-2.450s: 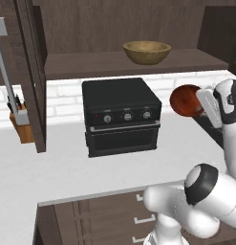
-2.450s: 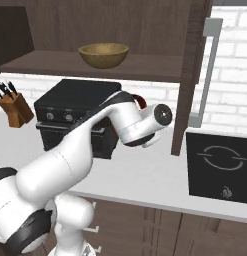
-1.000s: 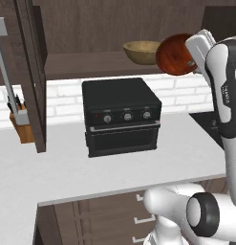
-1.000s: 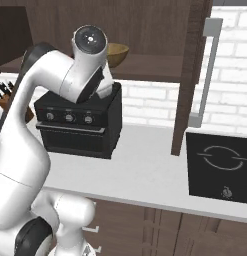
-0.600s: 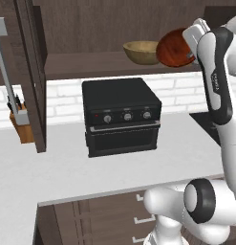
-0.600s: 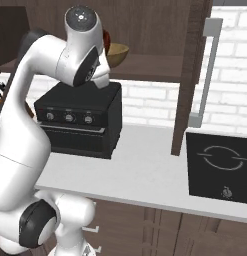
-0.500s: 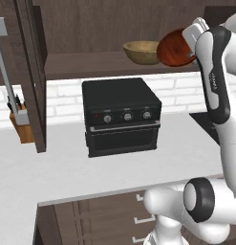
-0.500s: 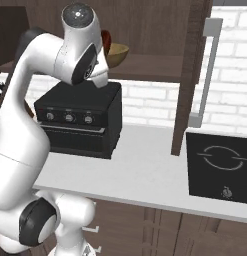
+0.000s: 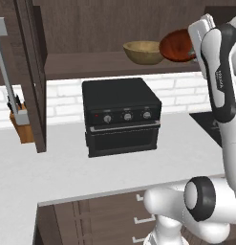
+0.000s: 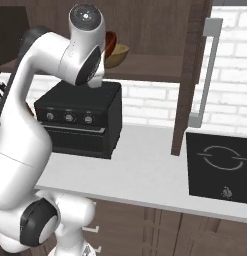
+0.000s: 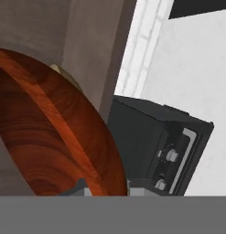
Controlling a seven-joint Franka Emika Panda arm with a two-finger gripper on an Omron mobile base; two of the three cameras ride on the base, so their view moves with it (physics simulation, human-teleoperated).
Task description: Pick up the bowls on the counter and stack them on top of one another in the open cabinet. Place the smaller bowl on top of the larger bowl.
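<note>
The larger bowl, wide and light tan, sits on the shelf of the open cabinet. Just to its right the smaller bowl, glossy dark red, hangs tilted above the shelf, with my gripper shut on its right rim. In the hand view the red bowl is close up and large, and a sliver of the tan bowl peeks out behind it. From the right base view both the red bowl and the tan bowl are partly hidden behind my arm. The counter lies below.
A black toaster oven stands on the counter right under the shelf. A knife block is at the far left beside the open cabinet door. A black cooktop lies to the right, past a second tall door.
My arm has risen and carried the red bowl much higher and closer to the tan bowl over the shelf. The tan bowl has not moved.
</note>
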